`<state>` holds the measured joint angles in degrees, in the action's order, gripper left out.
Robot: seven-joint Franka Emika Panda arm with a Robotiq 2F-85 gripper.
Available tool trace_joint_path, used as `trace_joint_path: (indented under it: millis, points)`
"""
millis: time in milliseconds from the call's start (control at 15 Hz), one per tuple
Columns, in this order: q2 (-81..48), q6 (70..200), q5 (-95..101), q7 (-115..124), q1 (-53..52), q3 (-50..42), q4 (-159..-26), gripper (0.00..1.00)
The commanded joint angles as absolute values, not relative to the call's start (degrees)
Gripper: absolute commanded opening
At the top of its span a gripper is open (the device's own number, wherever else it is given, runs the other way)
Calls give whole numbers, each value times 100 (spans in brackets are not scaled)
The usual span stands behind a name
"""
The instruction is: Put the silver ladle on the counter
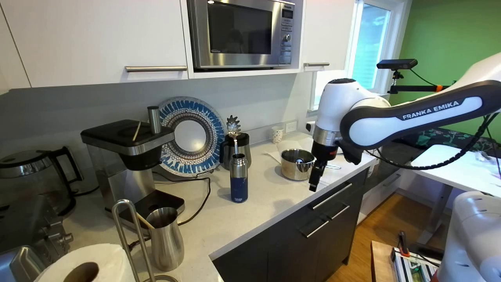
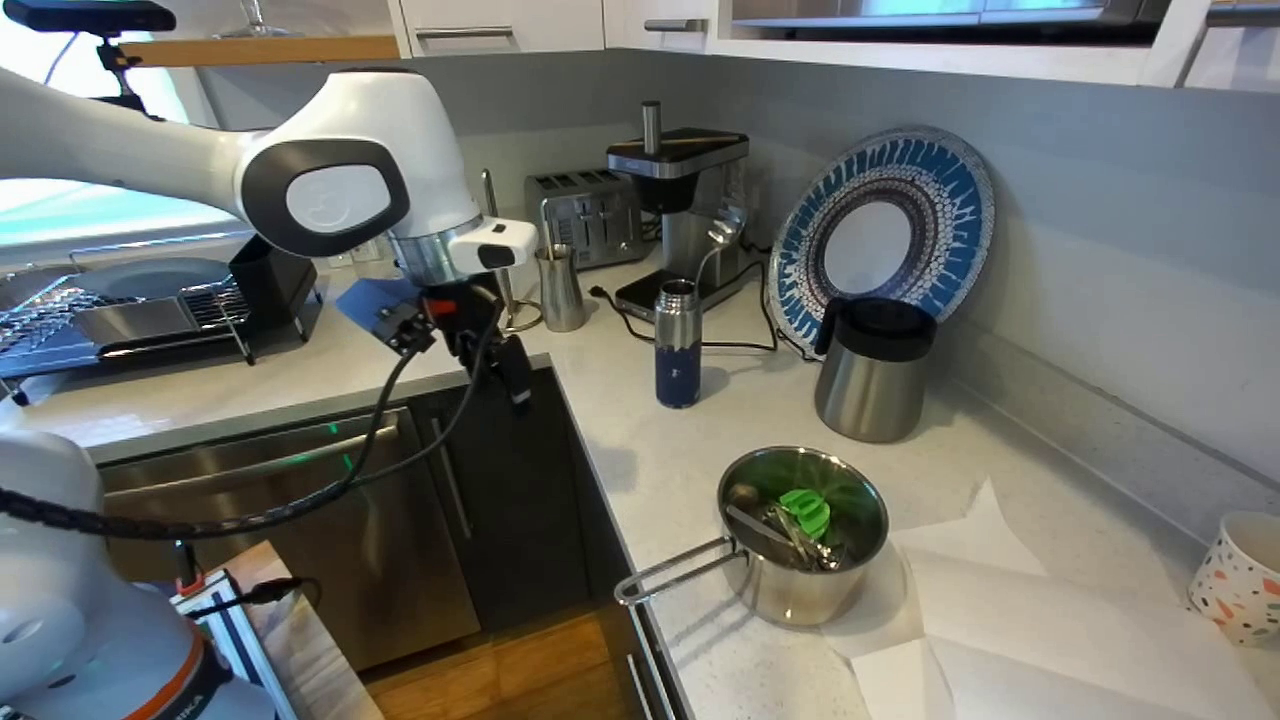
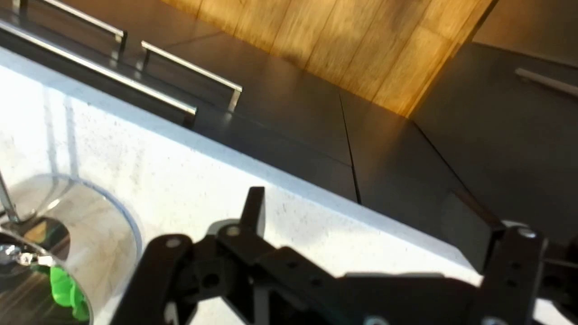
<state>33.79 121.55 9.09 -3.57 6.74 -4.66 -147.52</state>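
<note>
The silver ladle (image 1: pixel 236 145) stands upright, handle down, in the mouth of the blue and steel bottle (image 1: pixel 239 184). Its bowl end is up. The ladle (image 2: pixel 703 262) leans slightly in an exterior view, with the bottle (image 2: pixel 678 360) below it. The ladle is out of the wrist view. The pale counter (image 1: pixel 270 199) shows in both exterior views (image 2: pixel 625 420) and in the wrist view (image 3: pixel 194 180). My gripper (image 1: pixel 316 182) is above the counter's front edge, apart from bottle and ladle. It also shows near that edge in an exterior view (image 2: pixel 518 385). In the wrist view my gripper (image 3: pixel 365 216) is open and empty.
A steel pot (image 2: pixel 800 590) holding utensils and a green item has its handle over the counter's edge. A steel carafe (image 2: pixel 870 390) and a patterned plate (image 2: pixel 795 250) stand behind the bottle. A coffee maker (image 1: pixel 129 184), milk jug (image 1: pixel 167 243) and paper roll (image 1: pixel 113 258) are farther along.
</note>
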Motion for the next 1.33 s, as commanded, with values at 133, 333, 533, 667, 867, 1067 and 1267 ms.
trace_joint_path:
  millis: [133, 333, 533, 667, 867, 1067, 1267]
  points:
    - [2266, 13997, 659, -417, 430, -498, -13984, 100]
    - [1845, 15262, 729, -362, 493, -480, -13772, 100]
    - [1503, 16130, 472, -592, 378, -621, -13629, 100]
    - [1314, 16511, -32, -943, 147, -838, -13579, 100]
    - [1401, 16430, -480, -1177, -64, -967, -13642, 100]
    - [1407, 16420, -978, -1495, -748, -1411, -13636, 100]
    - [1411, 16419, -992, -1495, -807, -1455, -13634, 100]
